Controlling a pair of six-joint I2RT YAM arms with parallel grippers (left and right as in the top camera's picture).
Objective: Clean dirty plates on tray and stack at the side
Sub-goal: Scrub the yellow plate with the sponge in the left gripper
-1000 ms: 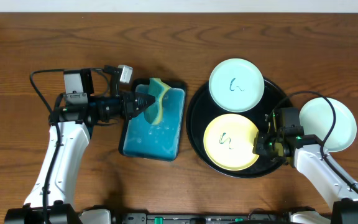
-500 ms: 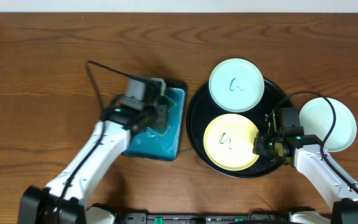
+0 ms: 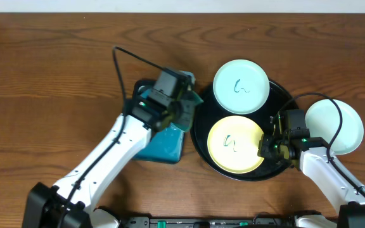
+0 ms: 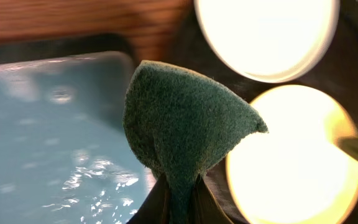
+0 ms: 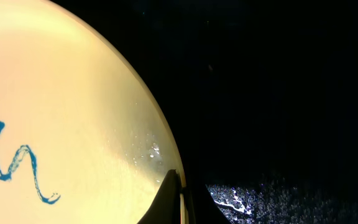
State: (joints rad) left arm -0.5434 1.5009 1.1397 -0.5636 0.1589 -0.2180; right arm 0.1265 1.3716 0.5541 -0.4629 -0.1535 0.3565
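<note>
Left gripper (image 4: 174,205) pinches a green sponge (image 4: 185,118); right gripper (image 5: 178,198) clamps the rim of the yellow plate (image 5: 61,112).
Overhead we see the sponge above the left rim of the black tray (image 3: 196,130), beside the teal tray (image 3: 160,149). The black tray carries the yellow plate and one mint plate (image 3: 241,86), each with a blue squiggle (image 5: 17,163). Another mint plate (image 3: 334,126) lies on the table (image 3: 43,50), right. Both wrist views show water drops (image 5: 229,198).
</note>
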